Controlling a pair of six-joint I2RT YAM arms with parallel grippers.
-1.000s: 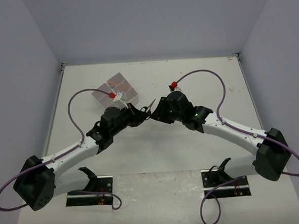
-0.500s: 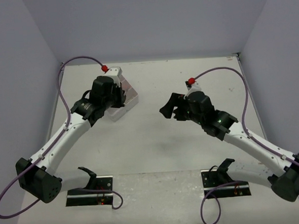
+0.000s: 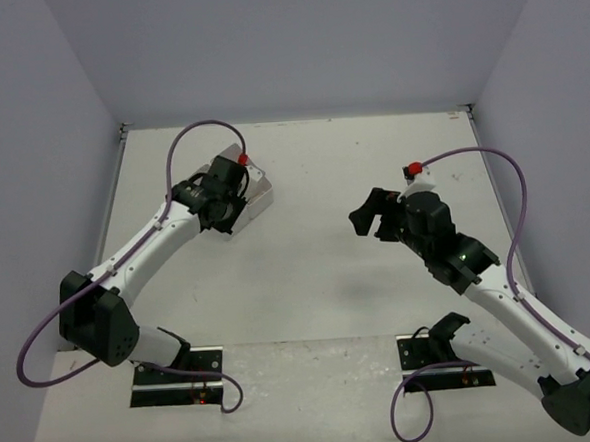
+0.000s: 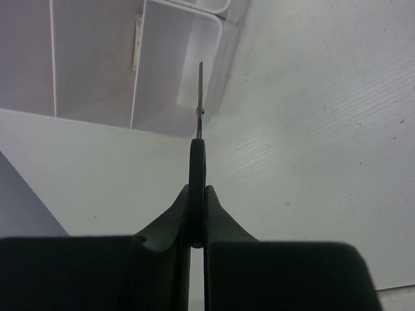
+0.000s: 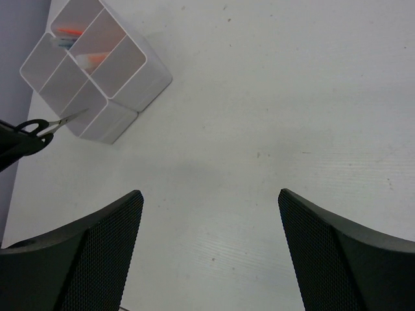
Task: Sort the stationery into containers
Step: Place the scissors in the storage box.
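Observation:
My left gripper [image 4: 198, 194] is shut on the black handle of the scissors [image 4: 198, 159]. Their thin blade points over the rim of one compartment of the white 2x3 containers [image 4: 224, 61]. In the top view the left gripper [image 3: 232, 207] sits over the near side of the containers [image 3: 261, 191]. The right wrist view shows the scissors [image 5: 47, 126] at the containers' [image 5: 139, 78] left corner, with orange highlighters [image 5: 68, 30] inside the far compartments. My right gripper [image 5: 209, 194] is open and empty above bare table, right of centre in the top view [image 3: 370, 214].
Grey walls close the table at the back and both sides. Purple cables loop above both arms. The containers stand at the back left, near the left wall.
My left arm has carried the scissors from the table's middle to the containers at the back left. My right arm has drawn back to the right, with its gripper open.

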